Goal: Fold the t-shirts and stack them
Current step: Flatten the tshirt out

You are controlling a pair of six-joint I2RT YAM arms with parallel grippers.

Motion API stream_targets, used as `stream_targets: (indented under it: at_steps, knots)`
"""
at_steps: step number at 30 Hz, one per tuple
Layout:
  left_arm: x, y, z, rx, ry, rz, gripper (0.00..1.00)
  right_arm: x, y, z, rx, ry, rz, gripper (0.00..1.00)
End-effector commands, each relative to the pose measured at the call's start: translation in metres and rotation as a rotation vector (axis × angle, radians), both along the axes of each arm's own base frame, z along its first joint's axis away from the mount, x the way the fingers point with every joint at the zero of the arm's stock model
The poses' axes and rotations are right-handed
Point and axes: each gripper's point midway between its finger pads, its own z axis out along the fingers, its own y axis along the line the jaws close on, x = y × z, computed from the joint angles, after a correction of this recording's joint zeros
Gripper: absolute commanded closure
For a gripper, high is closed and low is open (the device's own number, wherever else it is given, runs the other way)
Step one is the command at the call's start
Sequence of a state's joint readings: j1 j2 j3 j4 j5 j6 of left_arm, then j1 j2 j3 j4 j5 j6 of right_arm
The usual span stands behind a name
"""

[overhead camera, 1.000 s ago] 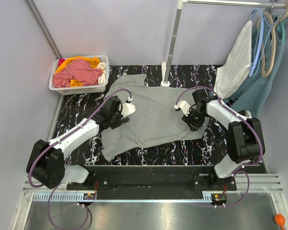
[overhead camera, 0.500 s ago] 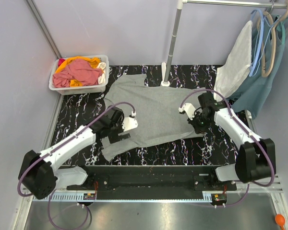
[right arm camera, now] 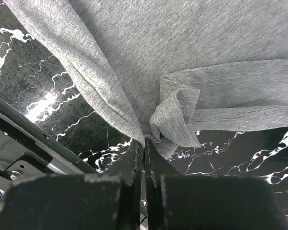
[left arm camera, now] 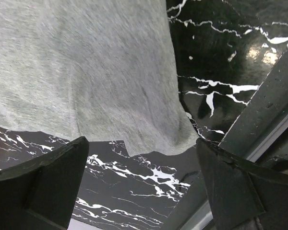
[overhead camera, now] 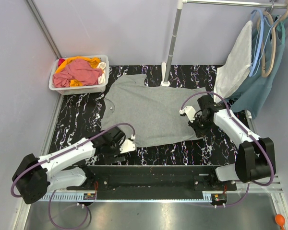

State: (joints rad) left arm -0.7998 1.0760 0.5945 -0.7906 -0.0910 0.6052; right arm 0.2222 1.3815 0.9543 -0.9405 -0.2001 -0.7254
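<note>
One soft, light grey t-shirt (overhead camera: pixel 149 108) is lying flat on the table (overhead camera: pixel 77 120), the right gripper (right arm camera: pixel 145 140) pinching its bunched hem corner while the left gripper (left arm camera: pixel 140 143) is hovering wide over the near-left corner, likely the best hold.

t-shirt (overhead camera: pixel 149 112): grey knit cloth, matt | table (overhead camera: pixel 81 115): black, white-veined, glossy | bin (overhead camera: pixel 77 88): translucent plastic, smooth | pole (overhead camera: pixel 172 43): bright metal
</note>
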Motion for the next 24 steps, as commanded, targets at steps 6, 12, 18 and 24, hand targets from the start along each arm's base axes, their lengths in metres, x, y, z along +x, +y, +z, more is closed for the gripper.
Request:
stream_targets:
  at_steps: [6,12,18,24]
  knots:
    - [0.028,-0.041,0.050,-0.187,-0.143,-0.091,0.01,0.002,-0.002,-0.002,-0.015,0.004,-0.022,1.00]
    - [0.041,-0.070,0.058,-0.258,-0.139,-0.228,0.01,0.001,-0.002,-0.006,-0.012,0.007,-0.025,1.00]
    - [0.068,-0.078,0.052,-0.287,-0.094,-0.228,0.01,-0.005,-0.003,-0.008,-0.013,0.001,-0.021,1.00]
    - [0.091,-0.081,0.047,-0.283,-0.062,-0.252,0.06,-0.011,-0.004,-0.011,-0.009,0.007,-0.021,1.00]
